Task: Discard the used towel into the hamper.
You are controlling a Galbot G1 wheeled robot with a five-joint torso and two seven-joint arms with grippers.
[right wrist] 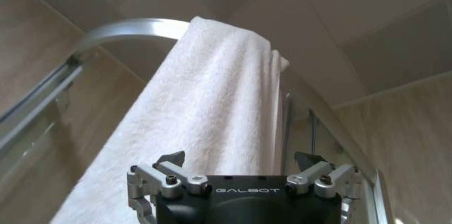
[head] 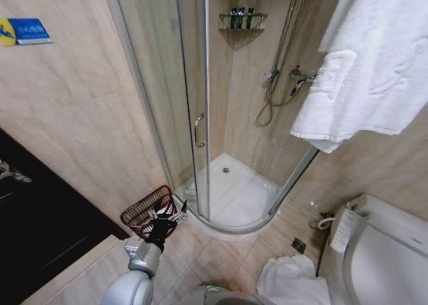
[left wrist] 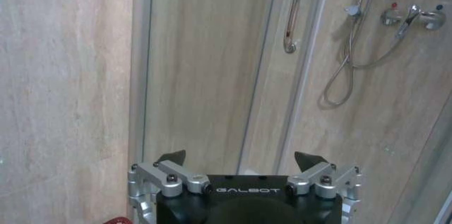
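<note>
A large white towel hangs over the top rail of the shower enclosure. In the right wrist view the same towel drapes just beyond my right gripper, which is open and holds nothing. A second white towel lies crumpled on the floor beside the toilet. The hamper, a dark red wire basket, stands on the floor against the wall by the shower. My left gripper hovers at its near rim, open and empty. The left wrist view has this gripper facing the glass, with a sliver of the hamper at the edge.
The curved glass shower door with its handle stands just right of the hamper. A toilet fills the lower right. A dark door sits at the left. Tiled floor lies between hamper and floor towel.
</note>
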